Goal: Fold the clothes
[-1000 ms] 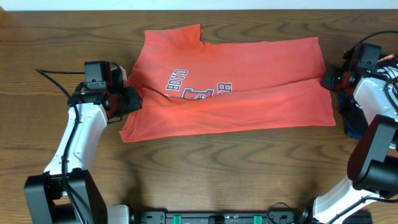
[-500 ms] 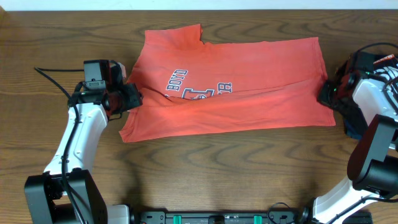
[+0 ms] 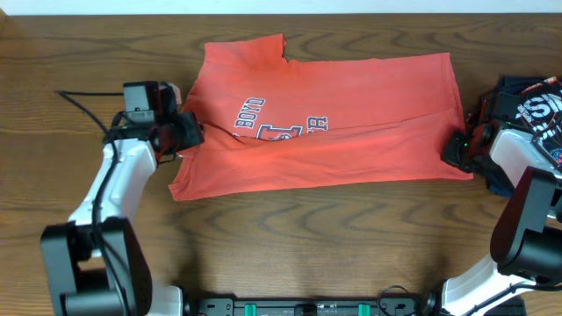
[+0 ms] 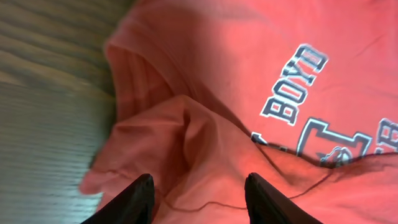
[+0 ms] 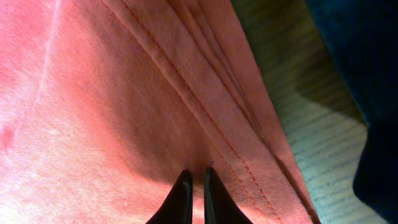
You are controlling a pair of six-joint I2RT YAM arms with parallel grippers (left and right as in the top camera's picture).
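To the far right of the wooden table (image 3: 290,228) lay a heap of dark navy clothing (image 3: 531,101) with white lettering, partly under the right arm. From the right wrist camera a strip of bare wood showed between that navy cloth and the shirt's edge, so the two were near but apart. A black cable (image 3: 81,98) trailed off the left arm across the wood. Nothing lay on top of the red-orange T-shirt (image 3: 351,96) except its own cloth. Its near long edge had been turned up over the chest, hiding the lower part of the navy-and-white lettering (image 3: 250,114).

The shirt sat in the middle of the far half of the table. Its long axis ran side to side between the two arms. The stitched hem lay toward the right arm and a sleeve jutted out at the far left corner.

The left gripper (image 3: 188,134) hung at the shirt's left edge. Its fingers (image 4: 134,199) were about half open over a raised ridge of bunched cloth, gripping nothing. The right gripper (image 3: 457,149) was at the near right corner. Its fingers (image 5: 182,193) were pressed almost together with only a sliver between them, and the tips were down against the cloth by the double seam. I could not tell whether any cloth was caught there.
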